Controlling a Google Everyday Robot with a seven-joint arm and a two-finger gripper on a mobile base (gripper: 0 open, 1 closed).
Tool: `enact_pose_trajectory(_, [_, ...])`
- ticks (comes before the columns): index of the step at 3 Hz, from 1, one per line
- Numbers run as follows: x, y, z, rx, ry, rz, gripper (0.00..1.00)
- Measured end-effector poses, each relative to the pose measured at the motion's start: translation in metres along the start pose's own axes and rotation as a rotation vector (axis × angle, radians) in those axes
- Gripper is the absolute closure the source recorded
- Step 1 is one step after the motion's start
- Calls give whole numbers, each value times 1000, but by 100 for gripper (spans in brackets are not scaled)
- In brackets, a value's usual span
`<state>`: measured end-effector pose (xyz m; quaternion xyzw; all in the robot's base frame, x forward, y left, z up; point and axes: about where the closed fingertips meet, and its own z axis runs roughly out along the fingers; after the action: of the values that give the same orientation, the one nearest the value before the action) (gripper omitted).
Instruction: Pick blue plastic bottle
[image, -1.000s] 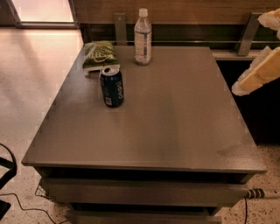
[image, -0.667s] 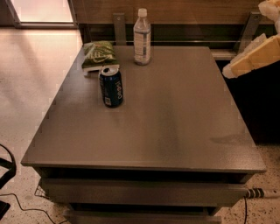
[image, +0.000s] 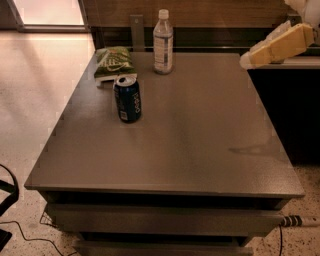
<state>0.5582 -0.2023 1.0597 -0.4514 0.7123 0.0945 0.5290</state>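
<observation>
The blue plastic bottle (image: 163, 43) stands upright at the far edge of the grey table (image: 200, 135), near its middle. It is clear, with a white cap and a pale label. My gripper (image: 250, 59) is at the upper right, over the table's far right corner and well to the right of the bottle. It holds nothing that I can see.
A dark blue drink can (image: 128, 98) stands left of centre, in front of a green snack bag (image: 114, 62) at the far left. A dark counter (image: 290, 90) borders the table on the right. Cables (image: 20, 232) lie on the floor at the lower left.
My gripper has risen and moved toward the far side, from beside the table's right edge to above its far right corner. The bottle, can and bag have not moved.
</observation>
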Motion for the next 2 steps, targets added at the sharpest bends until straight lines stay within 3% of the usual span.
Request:
enact_pose_trajectory(1, [-1,0,1,0,-2,1,0])
enact_pose_trajectory(2, [-5,-8,18,20,-56,38,0])
